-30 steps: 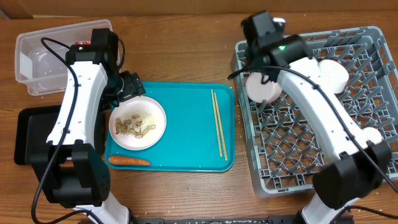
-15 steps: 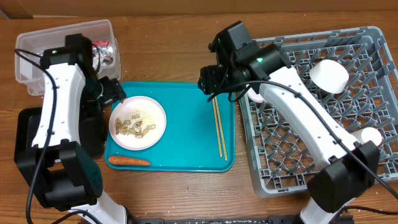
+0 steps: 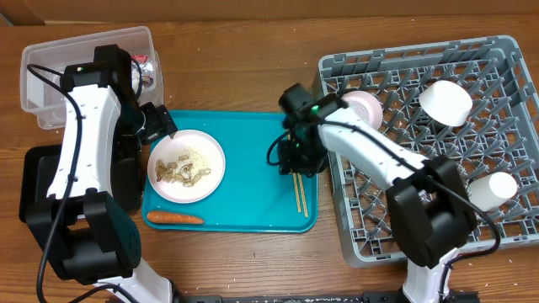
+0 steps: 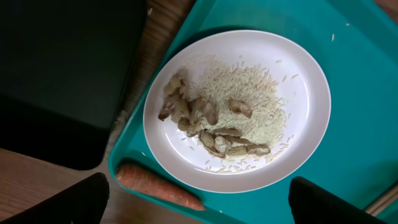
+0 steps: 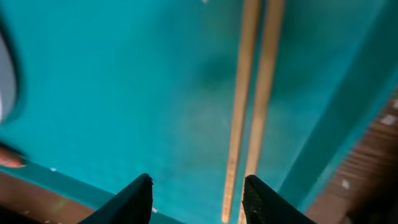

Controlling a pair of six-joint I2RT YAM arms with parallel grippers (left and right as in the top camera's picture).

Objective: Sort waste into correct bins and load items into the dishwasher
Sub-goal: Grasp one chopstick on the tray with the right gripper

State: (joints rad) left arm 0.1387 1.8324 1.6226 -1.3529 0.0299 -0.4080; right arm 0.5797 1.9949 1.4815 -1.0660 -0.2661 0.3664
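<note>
A teal tray [image 3: 253,168] holds a white plate [image 3: 212,178] of rice and food scraps, a carrot [image 3: 175,218] at its front edge and two wooden chopsticks [image 3: 301,195] at its right side. My left gripper [image 3: 160,124] is open and empty, just off the plate's upper left. In the left wrist view [image 4: 199,202] the plate [image 4: 305,93] and carrot [image 4: 158,185] lie below its jaws. My right gripper [image 3: 296,160] is open, low over the chopsticks [image 5: 252,93], with its fingers [image 5: 198,199] beside their ends.
A grey dish rack [image 3: 396,210] on the right holds a pink-rimmed bowl [image 3: 364,105] and two white cups [image 3: 446,101] [image 3: 493,187]. A clear bin [image 3: 59,84] at the back left holds a foil wrapper [image 3: 143,69]. A black bin [image 3: 38,185] stands left of the tray.
My right arm has swung from the rack, left and down onto the tray over the chopsticks. My left arm has shifted left, and the foil wrapper now shows in the clear bin.
</note>
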